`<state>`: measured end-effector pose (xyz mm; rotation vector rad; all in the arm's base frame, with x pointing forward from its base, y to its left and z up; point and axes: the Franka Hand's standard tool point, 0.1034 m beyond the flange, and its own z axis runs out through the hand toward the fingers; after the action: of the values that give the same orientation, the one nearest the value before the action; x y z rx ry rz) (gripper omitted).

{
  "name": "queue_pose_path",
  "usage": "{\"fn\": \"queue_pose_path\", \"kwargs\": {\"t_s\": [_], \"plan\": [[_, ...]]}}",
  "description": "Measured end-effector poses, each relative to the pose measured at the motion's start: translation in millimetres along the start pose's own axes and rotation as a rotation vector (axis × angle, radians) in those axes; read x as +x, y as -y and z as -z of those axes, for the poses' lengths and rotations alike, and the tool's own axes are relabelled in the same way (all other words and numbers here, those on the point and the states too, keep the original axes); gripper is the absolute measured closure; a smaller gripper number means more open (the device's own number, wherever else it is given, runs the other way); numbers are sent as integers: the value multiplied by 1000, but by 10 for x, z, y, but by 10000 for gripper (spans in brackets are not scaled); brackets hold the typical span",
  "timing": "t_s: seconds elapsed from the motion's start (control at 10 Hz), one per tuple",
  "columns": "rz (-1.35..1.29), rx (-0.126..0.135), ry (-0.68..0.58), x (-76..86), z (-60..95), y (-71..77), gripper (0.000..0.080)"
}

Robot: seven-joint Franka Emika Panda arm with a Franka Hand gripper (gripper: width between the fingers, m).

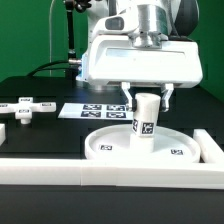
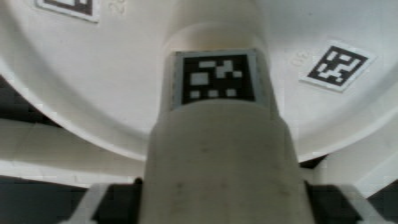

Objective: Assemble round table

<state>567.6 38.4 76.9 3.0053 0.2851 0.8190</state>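
The wide rimmed white disc [image 1: 140, 145] lies flat on the black table, tags on its face. The short thick cylinder post [image 1: 146, 115] stands upright over the disc's middle, a tag on its side. My gripper [image 1: 146, 98] is shut on the post's upper part, one finger on each side. In the wrist view the post [image 2: 217, 130] fills the middle, its tag facing the camera, with the disc [image 2: 107, 80] behind it. The dark fingers [image 2: 111, 203] press against the post's sides. The cross-shaped piece [image 1: 24, 107] lies at the exterior view's left.
The marker board [image 1: 95, 109] lies flat behind the disc. A long white rail [image 1: 110, 172] runs along the front edge, and another rail piece [image 1: 208, 145] stands at the exterior view's right. A small white part [image 1: 4, 131] lies at the left edge.
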Motion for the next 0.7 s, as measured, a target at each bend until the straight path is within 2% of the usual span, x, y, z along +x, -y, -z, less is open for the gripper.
{"fn": "queue_pose_path", "kwargs": {"t_s": [0.2, 0.4, 0.7], "plan": [[-1, -1, 3, 1, 0, -17, 189], [-4, -3, 6, 46, 27, -69, 152], [-1, -2, 18, 151, 152, -123, 151]]}}
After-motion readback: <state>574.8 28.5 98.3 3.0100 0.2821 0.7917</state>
